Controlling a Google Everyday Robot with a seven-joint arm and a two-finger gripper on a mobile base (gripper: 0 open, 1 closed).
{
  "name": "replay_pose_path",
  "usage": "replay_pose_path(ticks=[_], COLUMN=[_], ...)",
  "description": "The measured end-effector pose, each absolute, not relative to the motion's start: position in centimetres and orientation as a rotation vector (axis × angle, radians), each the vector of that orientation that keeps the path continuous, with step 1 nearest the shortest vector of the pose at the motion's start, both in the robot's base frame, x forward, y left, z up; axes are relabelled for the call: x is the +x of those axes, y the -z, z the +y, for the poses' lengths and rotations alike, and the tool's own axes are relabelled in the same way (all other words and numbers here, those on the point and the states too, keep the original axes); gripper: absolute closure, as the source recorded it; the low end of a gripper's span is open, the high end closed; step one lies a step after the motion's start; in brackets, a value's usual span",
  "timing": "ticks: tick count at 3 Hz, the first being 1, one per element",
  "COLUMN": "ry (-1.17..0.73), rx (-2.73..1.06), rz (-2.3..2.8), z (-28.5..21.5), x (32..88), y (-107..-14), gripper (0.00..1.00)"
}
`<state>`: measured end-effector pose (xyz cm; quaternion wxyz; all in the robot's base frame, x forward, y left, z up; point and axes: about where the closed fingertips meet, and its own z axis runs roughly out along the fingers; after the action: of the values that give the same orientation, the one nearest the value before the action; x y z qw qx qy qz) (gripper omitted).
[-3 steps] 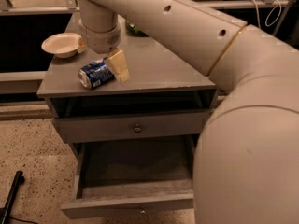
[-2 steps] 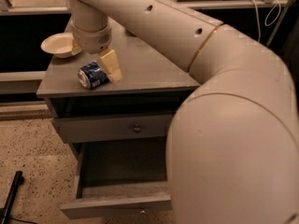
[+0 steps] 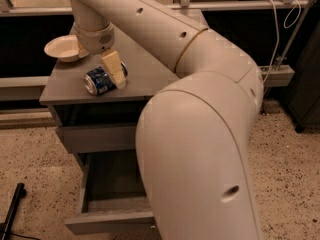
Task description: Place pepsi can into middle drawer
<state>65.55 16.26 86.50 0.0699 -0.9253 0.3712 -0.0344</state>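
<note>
The pepsi can (image 3: 98,82) lies on its side on the grey cabinet top (image 3: 145,69), silver end toward the front left. My gripper (image 3: 116,77) hangs from the cream wrist right over the can's right half, at or just above it. The middle drawer (image 3: 100,189) is pulled open low in the view, a grey box with a plain front board (image 3: 107,221); what shows of its inside is bare. My big arm hides its right part.
A beige bowl (image 3: 60,48) stands at the cabinet top's back left, close to my wrist. The shallower upper drawer front (image 3: 92,137) is shut below the top. A black pole (image 3: 11,211) lies on the speckled floor at the lower left. A cable (image 3: 277,29) hangs at the right.
My gripper has shifted slightly left, further over the can. My arm's elbow has swung left and now covers more of the drawers. The can has not moved.
</note>
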Motion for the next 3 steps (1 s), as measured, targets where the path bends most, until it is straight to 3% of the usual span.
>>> replay_pose_path(ticks=[3], ry=[0.019], rx=[-2.734], rz=[1.237], z=[14.6], x=[66.7], y=[-84.2], gripper=[0.66])
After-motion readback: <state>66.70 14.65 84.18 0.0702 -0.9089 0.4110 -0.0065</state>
